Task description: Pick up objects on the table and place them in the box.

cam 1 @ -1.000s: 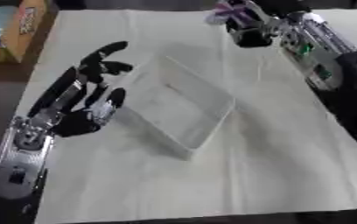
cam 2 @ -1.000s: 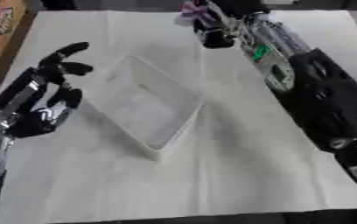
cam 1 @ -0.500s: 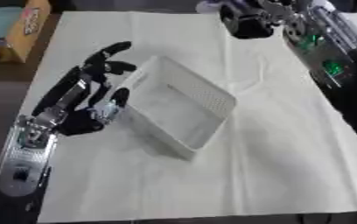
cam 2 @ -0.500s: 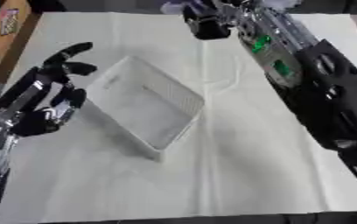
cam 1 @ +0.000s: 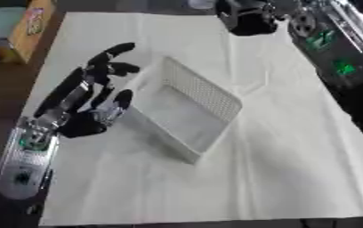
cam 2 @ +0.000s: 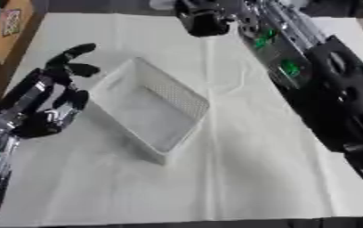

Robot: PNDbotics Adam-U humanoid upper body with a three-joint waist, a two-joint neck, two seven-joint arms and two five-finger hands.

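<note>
The worktop [cam 1: 278, 169] fills almost the whole frame, draped in a pale cream cloth with soft creases running across it. Centre frame, a touch left, sits the box [cam 1: 186, 113], a white perforated basket lying askew, one corner toward the bottom of the picture, and its inside looks bare. Over on the right, the right arm stretches along the frame's right edge and up to the top, black housing with green markings. At its end, top centre, the right hand [cam 2: 206, 18] hangs over the far edge of the cloth, well apart from the box. It reads as a dark bunched mass and I cannot tell whether the fingers are curled or holding anything. Left side now: the left hand [cam 1: 93, 104] lies just beside the box's left wall, fingers spread and relaxed, holding nothing, fingertips pointing toward the right; I cannot tell whether it touches the wall. Its silver forearm runs down to the lower left corner. Upper left corner, off the cloth, lies a yellow-orange carton [cam 1: 27, 32].
</note>
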